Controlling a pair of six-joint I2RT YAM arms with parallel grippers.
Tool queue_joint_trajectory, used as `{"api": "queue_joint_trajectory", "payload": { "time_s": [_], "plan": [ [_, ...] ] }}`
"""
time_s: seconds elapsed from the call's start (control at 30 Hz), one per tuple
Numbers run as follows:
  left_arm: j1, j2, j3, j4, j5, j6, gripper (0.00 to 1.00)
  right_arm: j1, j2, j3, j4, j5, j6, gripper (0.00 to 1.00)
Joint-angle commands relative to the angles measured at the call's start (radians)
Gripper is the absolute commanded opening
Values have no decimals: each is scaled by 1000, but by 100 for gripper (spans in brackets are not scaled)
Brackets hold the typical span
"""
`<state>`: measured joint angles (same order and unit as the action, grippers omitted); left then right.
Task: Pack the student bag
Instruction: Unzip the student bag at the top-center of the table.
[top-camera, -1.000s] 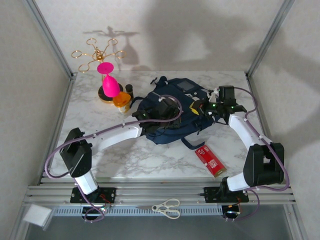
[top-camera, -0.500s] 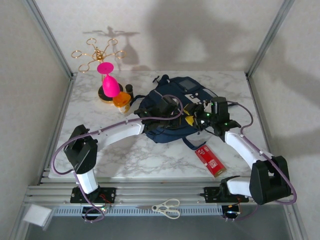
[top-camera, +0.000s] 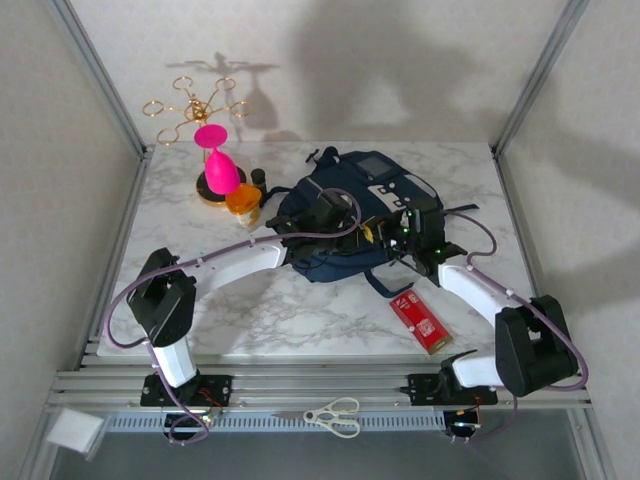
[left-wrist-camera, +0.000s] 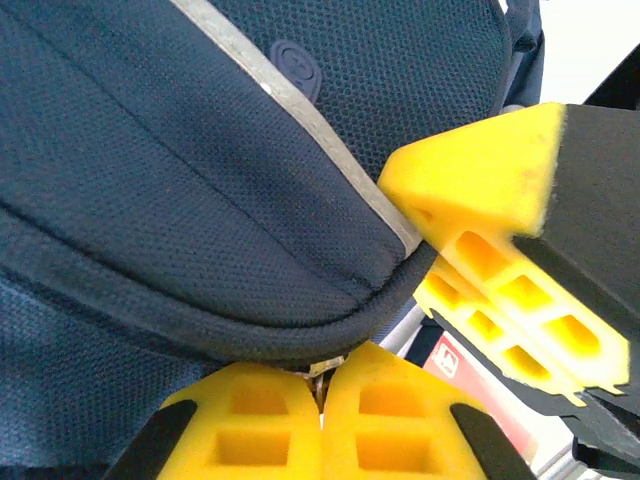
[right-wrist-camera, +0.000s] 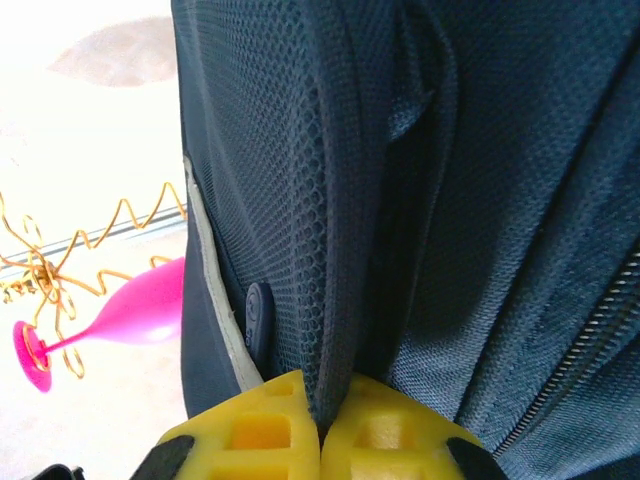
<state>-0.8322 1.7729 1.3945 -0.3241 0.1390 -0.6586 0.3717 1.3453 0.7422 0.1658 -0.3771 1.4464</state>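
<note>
The student bag (top-camera: 352, 205), a navy backpack with a grey patch, lies at the table's middle back. My left gripper (top-camera: 323, 214) rests on the bag's left part. In the left wrist view it (left-wrist-camera: 322, 388) is shut on a small metal piece at the bag's (left-wrist-camera: 200, 180) piped rim. My right gripper (top-camera: 392, 233) sits at the bag's right side. In the right wrist view it (right-wrist-camera: 322, 408) is shut on a fold of the bag's mesh fabric (right-wrist-camera: 330, 200). One of the right gripper's yellow fingers (left-wrist-camera: 500, 210) is close beside the left one.
A red box (top-camera: 421, 323) lies near the front right of the table. A pink glass (top-camera: 219, 166), a gold wire rack (top-camera: 190, 105), an orange bottle (top-camera: 243, 203) and a dark bottle (top-camera: 259, 181) stand back left. Scissors (top-camera: 335, 415) lie on the rail below the table.
My right gripper has moved left along the bag toward the left gripper and shut on a fold of fabric. The left arm shifted slightly, still pinching the bag.
</note>
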Motion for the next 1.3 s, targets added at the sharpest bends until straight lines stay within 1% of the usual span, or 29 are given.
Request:
{"api": "queue_joint_trajectory", "payload": {
  "time_s": [0.0,0.1,0.17,0.27,0.3,0.4,0.5,0.57,0.6,0.63,0.7,0.77,0.8,0.83,0.87,0.93,1.0,1.07,1.1,1.2,1.27],
  "plan": [
    [-1,-80,1,-81,-10,-50,0,-20,-15,0,-19,71,-111,0],
    [15,-108,-20,-161,-6,-42,0,-47,-17,18,-101,36,-222,0],
    [37,-126,-46,-201,-12,-26,0,-86,-31,-4,-119,-6,-278,0],
    [70,-152,-81,-249,-32,20,0,-171,-44,-19,-138,-107,-386,0],
    [74,-161,-92,-245,-17,46,0,-198,-36,-4,-160,-140,-436,0],
    [77,-165,-83,-269,1,135,0,-250,-12,62,-270,-170,-584,0],
    [84,-168,-97,-248,-9,212,0,-301,4,151,-383,-154,-708,0],
    [91,-145,-75,-252,-13,224,0,-332,22,207,-436,-168,-764,0],
    [85,-133,-54,-243,9,232,0,-334,30,225,-450,-186,-775,0],
    [63,-130,-39,-217,27,249,0,-332,30,229,-451,-198,-769,0],
    [1,-147,-27,-140,8,308,0,-327,14,194,-415,-238,-728,0],
    [-31,-155,-25,-73,-11,376,14,-330,3,188,-414,-246,-704,0],
    [-31,-143,-17,-60,-17,382,17,-329,-3,193,-415,-239,-694,0],
    [-28,-124,7,-67,-20,384,18,-330,-6,196,-411,-234,-683,0],
    [-30,-90,44,-82,-22,394,19,-329,-8,196,-404,-236,-671,6],
    [-39,-48,83,-78,-10,433,20,-321,-10,189,-388,-250,-634,10],
    [-35,-24,82,-40,-7,453,21,-300,-23,161,-340,-262,-571,25],
    [-20,8,103,-39,28,449,20,-278,-42,120,-262,-268,-488,31],
    [-16,20,107,-28,51,447,20,-265,-51,105,-237,-268,-450,37],
    [-16,44,118,8,82,435,17,-218,-77,86,-217,-225,-383,43],
    [-15,54,120,22,95,429,18,-185,-92,64,-192,-203,-331,45]
  ]
}}
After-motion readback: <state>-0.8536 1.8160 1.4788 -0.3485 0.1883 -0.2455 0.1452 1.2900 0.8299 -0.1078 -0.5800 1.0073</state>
